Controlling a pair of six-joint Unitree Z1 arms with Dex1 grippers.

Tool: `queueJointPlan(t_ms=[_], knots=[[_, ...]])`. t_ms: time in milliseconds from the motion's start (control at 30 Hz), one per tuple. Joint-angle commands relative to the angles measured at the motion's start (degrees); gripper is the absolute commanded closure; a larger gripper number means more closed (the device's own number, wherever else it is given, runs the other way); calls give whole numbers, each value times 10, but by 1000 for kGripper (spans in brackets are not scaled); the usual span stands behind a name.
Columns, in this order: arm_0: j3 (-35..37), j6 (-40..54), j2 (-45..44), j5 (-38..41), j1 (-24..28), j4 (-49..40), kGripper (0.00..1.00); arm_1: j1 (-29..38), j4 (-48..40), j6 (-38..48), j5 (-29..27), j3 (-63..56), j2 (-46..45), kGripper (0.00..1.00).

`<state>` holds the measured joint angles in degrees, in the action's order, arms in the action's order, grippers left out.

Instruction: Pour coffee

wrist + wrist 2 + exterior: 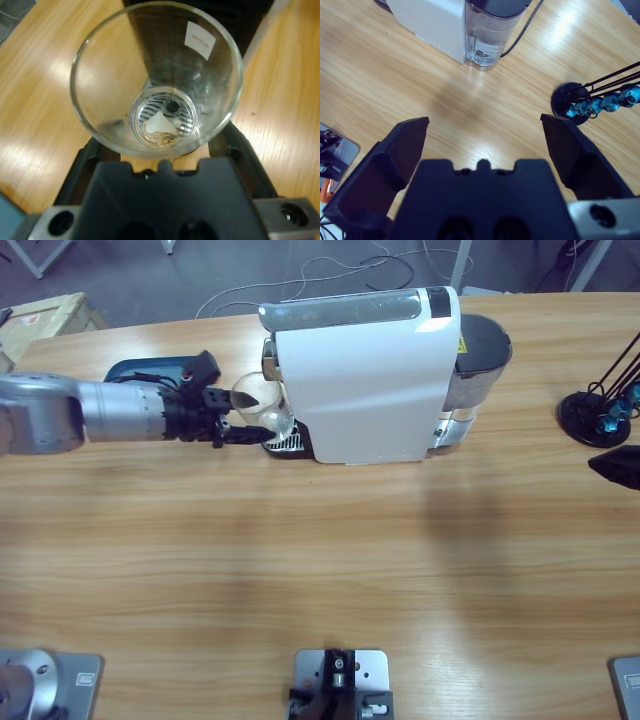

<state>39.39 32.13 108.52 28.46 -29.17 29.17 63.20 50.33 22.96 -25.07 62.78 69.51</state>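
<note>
Looking down on the tabletop (300, 570), we see the left arm reach in from the left edge, its gripper (240, 425) closed around a clear glass (262, 405) at the front of a white coffee machine (365, 375). The glass leans off upright, its mouth turned back toward the arm and its base toward the machine's drip grate (285, 443). In the left wrist view we look straight into the mouth of the glass (156, 80), with the black fingers (82, 165) pressed on either side of its lower wall. The drip grate shows through the clear bottom.

The machine stands right behind the glass. A blue tray (145, 370) lies beyond the arm. A black capsule rack (590, 418) sits well apart at the right.

The right gripper (485, 135) hangs above bare wood with its fingers spread wide, nothing between them.

Beyond the wooden tabletop's far edge, grey floor with white cables (320, 275) shows.
</note>
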Motion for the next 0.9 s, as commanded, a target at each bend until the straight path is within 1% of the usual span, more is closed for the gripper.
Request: queueJointPlan(t_ms=[33,100,133,200,233,267,300,333,533,667,767,900], knots=[[12,6,32,-3,-19,-8,685,6,2,7,-8,-3,6,0],[16,5,35,-12,-22,-13,671,6,1,8,-8,-1,8,0],[19,5,36,-17,-25,-14,606,6,0,7,-8,0,10,0],[24,5,38,-27,-30,-20,387,6,0,8,-8,1,11,0],[25,5,39,-31,-32,-21,197,6,0,8,-8,1,12,0],[25,5,39,-32,-33,-21,95,6,0,8,-8,1,12,0],[24,5,39,-32,-33,-21,29,6,0,8,-8,0,12,0],[24,6,38,-30,-33,-21,9,6,0,8,-8,0,12,0],[22,6,37,-28,-33,-21,9,6,-6,8,-8,-2,18,0],[4,1,26,-29,-27,-16,9,6,-7,8,-8,-3,18,0],[-19,-4,-12,-30,-11,-7,9,6,-7,8,-8,-3,17,0],[-60,-11,-91,-27,16,-7,9,6,-14,8,-11,6,20,0]])
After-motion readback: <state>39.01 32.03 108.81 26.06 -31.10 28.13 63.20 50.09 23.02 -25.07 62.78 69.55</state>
